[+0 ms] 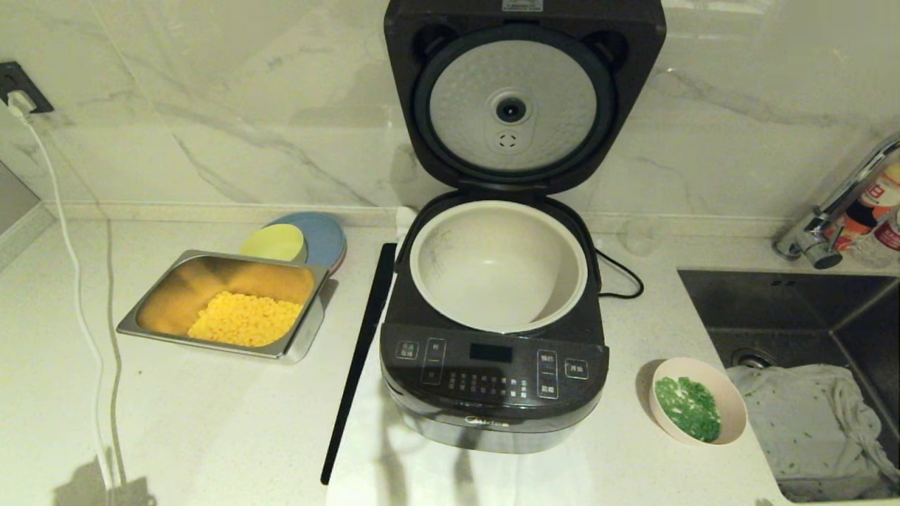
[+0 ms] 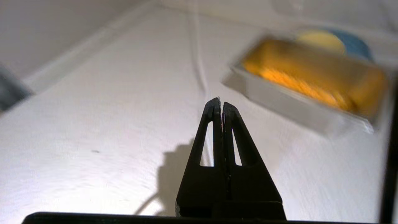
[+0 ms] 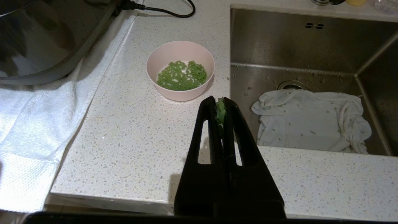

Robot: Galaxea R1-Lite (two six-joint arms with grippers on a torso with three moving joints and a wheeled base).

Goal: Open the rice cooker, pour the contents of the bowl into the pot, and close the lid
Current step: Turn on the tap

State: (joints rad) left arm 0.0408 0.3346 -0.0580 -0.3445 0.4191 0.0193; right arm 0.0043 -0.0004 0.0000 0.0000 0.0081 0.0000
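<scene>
The rice cooker [image 1: 492,379] stands mid-counter with its lid [image 1: 513,105] swung upright, dimpled silver underside facing me. The cream pot [image 1: 450,253] inside looks empty. To its right, near the sink, the small pink bowl [image 1: 731,400] rests on the counter holding green chopped bits [image 1: 689,407]. Neither arm shows in the head view. My right gripper [image 3: 220,101] hovers shut a short way in front of the bowl [image 3: 180,90], apart from it, with a few green bits stuck between its tips. Over the bare counter at the left, my left gripper [image 2: 220,102] is shut and empty.
A steel tray [image 1: 302,337] of yellow corn [image 1: 242,320] lies left of the cooker, with stacked plates [image 1: 323,235] behind it. A black stick [image 1: 358,351] lies along the cooker's left side. The sink [image 1: 773,295] with a cloth [image 1: 808,422] and the faucet [image 1: 837,211] are at the right.
</scene>
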